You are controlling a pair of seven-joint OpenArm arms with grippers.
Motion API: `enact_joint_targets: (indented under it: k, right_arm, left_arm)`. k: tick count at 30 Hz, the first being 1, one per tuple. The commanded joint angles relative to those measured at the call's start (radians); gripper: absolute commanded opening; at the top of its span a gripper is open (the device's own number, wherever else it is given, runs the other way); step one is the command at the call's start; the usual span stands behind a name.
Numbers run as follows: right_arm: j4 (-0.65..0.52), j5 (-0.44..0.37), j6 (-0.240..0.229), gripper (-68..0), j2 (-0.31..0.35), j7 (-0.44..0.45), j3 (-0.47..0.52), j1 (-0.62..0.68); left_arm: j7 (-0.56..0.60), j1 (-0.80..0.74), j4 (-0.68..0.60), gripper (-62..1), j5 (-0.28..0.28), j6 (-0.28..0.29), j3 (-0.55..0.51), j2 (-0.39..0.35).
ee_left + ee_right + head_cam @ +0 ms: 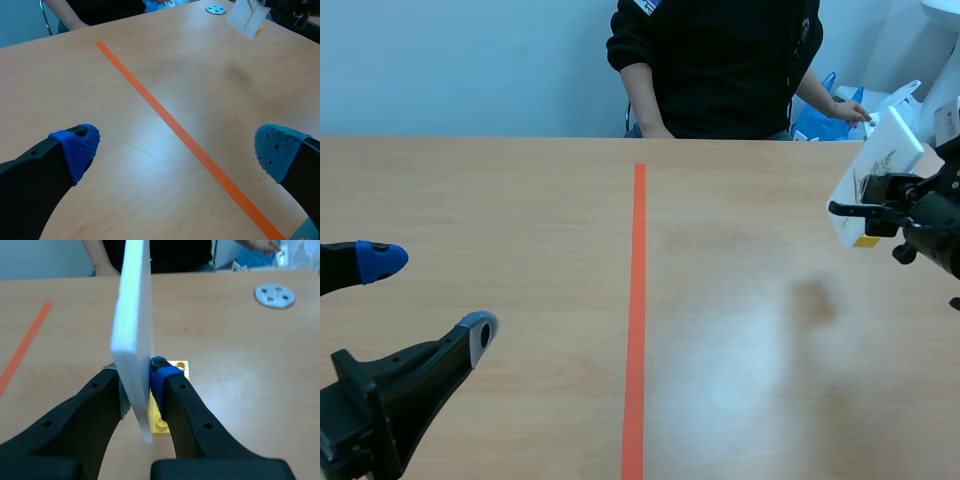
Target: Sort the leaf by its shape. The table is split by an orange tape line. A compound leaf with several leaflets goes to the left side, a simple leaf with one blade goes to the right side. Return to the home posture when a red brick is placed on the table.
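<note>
Fingers [165,377] of R gripper [139,382] clamped on white leaf card [132,315], upright betw them; L gripper [177,147] open

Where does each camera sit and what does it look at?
Scene view: sits between the arms, faces across the table to the person; shows the left gripper and right gripper.
Left wrist view: rides the left arm, looks past its open fingers at the orange tape line.
Right wrist view: rides the right arm, looks at the white card pinched in its fingers.
Shared: all three show the card and the tape line.
</note>
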State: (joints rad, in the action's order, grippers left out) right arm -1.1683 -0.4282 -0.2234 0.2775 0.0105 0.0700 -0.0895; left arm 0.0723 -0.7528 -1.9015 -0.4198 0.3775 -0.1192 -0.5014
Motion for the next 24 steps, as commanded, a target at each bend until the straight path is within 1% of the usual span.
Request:
enact_joint_targets:
  k: [1,4,7,11,14,16,19,22,24]
  right_arm:
    - [0.035,-0.007,-0.001,-64.2,0.015,0.026,-0.005,-0.065]
    - [0.129,-0.004,0.0,-64.2,0.014,0.049,-0.019,-0.121]
    - [0.205,0.025,0.0,-64.2,0.01,0.078,-0.02,-0.166]
    - [0.315,0.071,0.001,-64.2,0.01,0.114,-0.053,-0.223]
    - [0.383,0.087,0.024,-64.1,0.01,0.148,-0.084,-0.249]
    - [0.413,0.106,0.026,-63.8,0.01,0.166,-0.097,-0.261]
    - [0.431,0.134,0.026,-63.8,0.01,0.169,-0.108,-0.262]
    - [0.442,0.137,0.031,-63.6,0.01,0.17,-0.116,-0.259]
    - [0.442,0.137,0.034,-59.5,0.01,0.172,-0.116,-0.256]
  left_arm:
    - [0.013,0.003,-0.024,1.4,-0.006,0.003,-0.001,0.002]
    - [0.013,0.003,-0.024,1.4,-0.006,0.003,-0.001,0.002]
    - [0.013,0.003,-0.024,1.4,-0.006,0.003,-0.001,0.002]
    - [0.014,0.003,-0.024,1.4,-0.006,0.003,-0.001,0.002]
    - [0.014,0.003,-0.024,1.4,-0.006,0.003,-0.001,0.002]
    - [0.014,0.003,-0.024,1.4,-0.006,0.003,-0.001,0.002]
    - [0.014,0.003,-0.024,1.4,-0.006,0.003,-0.001,0.002]
    - [0.014,0.003,-0.024,1.4,-0.006,0.003,-0.001,0.002]
    - [0.014,0.003,-0.024,1.4,-0.006,0.003,-0.001,0.002]
